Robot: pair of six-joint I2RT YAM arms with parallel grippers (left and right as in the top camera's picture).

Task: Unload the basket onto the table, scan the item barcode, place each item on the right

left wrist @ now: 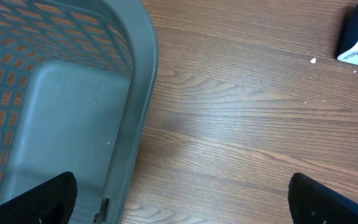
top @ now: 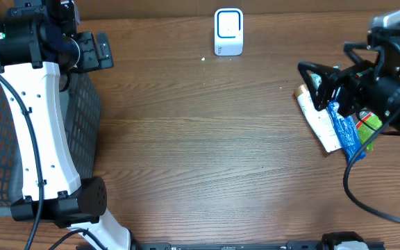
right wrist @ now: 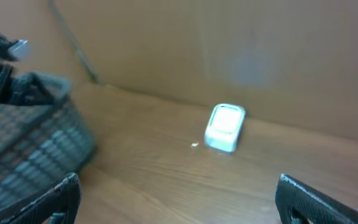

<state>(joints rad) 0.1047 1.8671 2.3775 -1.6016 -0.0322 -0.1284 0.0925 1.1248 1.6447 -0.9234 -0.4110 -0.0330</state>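
the right gripper [top: 312, 87] sits at the right edge of the overhead frame, jaws spread wide. in its own wrist view, which is blurred, the two dark fingers [right wrist: 48, 202] show in the lower corners with nothing between them.

the items lie on the wooden table [top: 200, 139] at the right of the overhead frame, partly under the right arm: a pale packet [top: 318, 123], a blue packet [top: 344, 133] lying over it, and a green packet [top: 369, 123] at the far side. no barcode can be made out on any of them.

the white scanner [top: 228, 31] stands at the top centre of the overhead frame, well apart from the packets. a small white speck [top: 203, 58] lies on the wood just to its lower left.

the left gripper [top: 101, 52] is in the upper left of the overhead frame, over the edge of the grey mesh basket [top: 85, 114]. its jaws are also wide, the fingertips [left wrist: 42, 199] in the bottom corners of its wrist view, holding nothing. that view shows the basket's rim on the left and bare wood on the right.
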